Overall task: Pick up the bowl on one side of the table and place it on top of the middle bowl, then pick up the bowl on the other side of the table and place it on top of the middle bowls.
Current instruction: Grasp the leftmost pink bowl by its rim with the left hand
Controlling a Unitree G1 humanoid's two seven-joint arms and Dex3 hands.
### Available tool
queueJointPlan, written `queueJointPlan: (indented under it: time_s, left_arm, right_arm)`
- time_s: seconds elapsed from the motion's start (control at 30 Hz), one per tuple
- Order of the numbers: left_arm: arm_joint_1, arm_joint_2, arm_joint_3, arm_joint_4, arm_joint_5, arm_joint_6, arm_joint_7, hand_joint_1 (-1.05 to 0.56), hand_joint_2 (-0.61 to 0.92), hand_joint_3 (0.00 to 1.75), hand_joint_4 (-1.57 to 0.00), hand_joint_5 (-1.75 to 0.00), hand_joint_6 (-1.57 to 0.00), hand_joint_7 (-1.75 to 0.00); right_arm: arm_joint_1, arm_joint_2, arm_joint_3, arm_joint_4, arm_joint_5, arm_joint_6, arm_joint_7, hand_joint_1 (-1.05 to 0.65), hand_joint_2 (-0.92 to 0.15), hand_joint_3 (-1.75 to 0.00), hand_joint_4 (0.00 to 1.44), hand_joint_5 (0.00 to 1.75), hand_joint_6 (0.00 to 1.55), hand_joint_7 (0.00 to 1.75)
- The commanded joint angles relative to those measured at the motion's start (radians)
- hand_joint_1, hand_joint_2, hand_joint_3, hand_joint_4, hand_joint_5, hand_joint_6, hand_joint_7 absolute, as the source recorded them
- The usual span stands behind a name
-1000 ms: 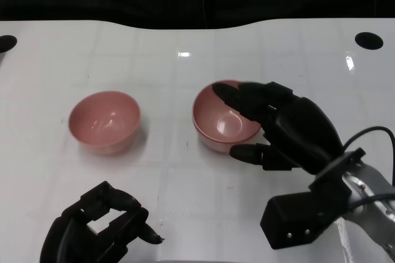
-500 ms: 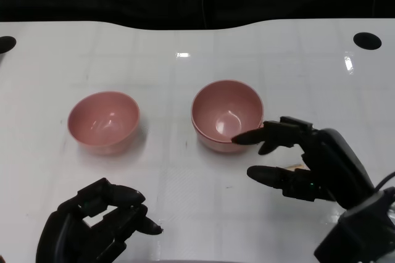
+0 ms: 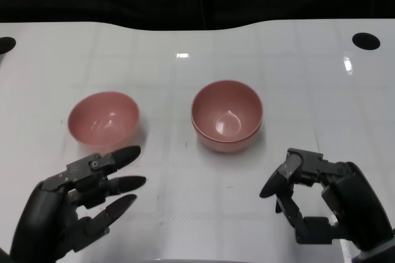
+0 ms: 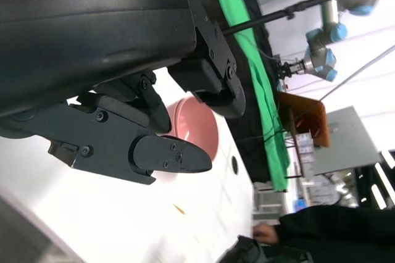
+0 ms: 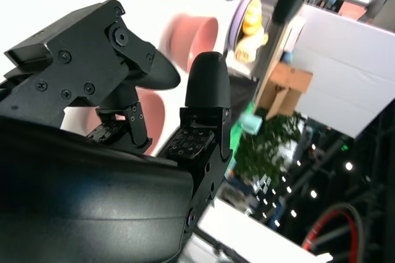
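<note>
Three pink bowls show on the white table (image 3: 185, 189). The middle bowl (image 3: 227, 115) shows a doubled rim, as of one bowl nested in another. The left bowl (image 3: 103, 121) stands alone. My right hand (image 3: 321, 204) hangs low at the front right, apart from the middle bowl, fingers bent and apart, holding nothing. My left hand (image 3: 80, 204) is at the front left just short of the left bowl, fingers spread toward it, empty. A pink bowl (image 4: 194, 130) shows past the fingers in the left wrist view. Blurred pink bowls (image 5: 191, 34) show in the right wrist view.
Round black holes sit at the table's far right corner (image 3: 366, 41) and far left edge (image 3: 5, 44). A dark backdrop runs behind the far edge. A person (image 4: 321, 238) is beside the table in the left wrist view.
My right hand has let go at the middle bowl and drawn back to the front right. My left hand has uncurled, spread its fingers and risen toward the left bowl.
</note>
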Motion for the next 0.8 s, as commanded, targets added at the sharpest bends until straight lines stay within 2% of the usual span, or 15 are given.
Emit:
queueJointPlan:
  time_s: [0.03,0.23,0.33,0.57,0.8]
  left_arm:
    - [-0.017,0.035,0.001,0.001,0.099,-0.045,0.059,-0.42,0.92,0.20,-0.62,-0.16,-0.55,0.00]
    - [-0.044,0.080,-0.003,-0.078,0.294,-0.011,0.156,-0.47,0.92,0.15,-0.52,-0.08,-0.44,0.00]
    - [-0.070,0.105,-0.002,-0.100,0.371,0.007,0.190,-0.46,0.92,0.13,-0.51,-0.07,-0.41,0.00]
    - [-0.155,0.193,-0.032,-0.123,0.674,0.082,0.292,-0.46,0.92,0.08,-0.50,-0.06,-0.39,-0.01]
    - [-0.230,0.240,-0.099,-0.132,0.848,0.199,0.289,-0.48,0.90,0.02,-0.51,-0.06,-0.41,-0.01]
  right_arm:
    - [0.047,0.005,-0.029,-0.060,0.057,0.057,0.033,-0.08,-0.42,-1.41,0.88,1.68,0.83,1.36]
    - [0.124,0.008,-0.061,-0.153,0.119,0.157,0.083,-0.11,-0.40,-1.43,0.86,1.75,0.79,1.50]
    - [0.150,0.006,-0.075,-0.182,0.126,0.181,0.099,-0.12,-0.39,-1.42,0.83,1.74,0.77,1.50]
    - [0.181,0.027,-0.085,-0.203,0.112,0.222,0.111,-0.13,-0.40,-1.40,0.84,1.71,0.80,1.46]
    - [0.187,0.039,-0.091,-0.214,0.104,0.254,0.114,-0.11,-0.42,-1.39,0.84,1.69,0.78,1.44]
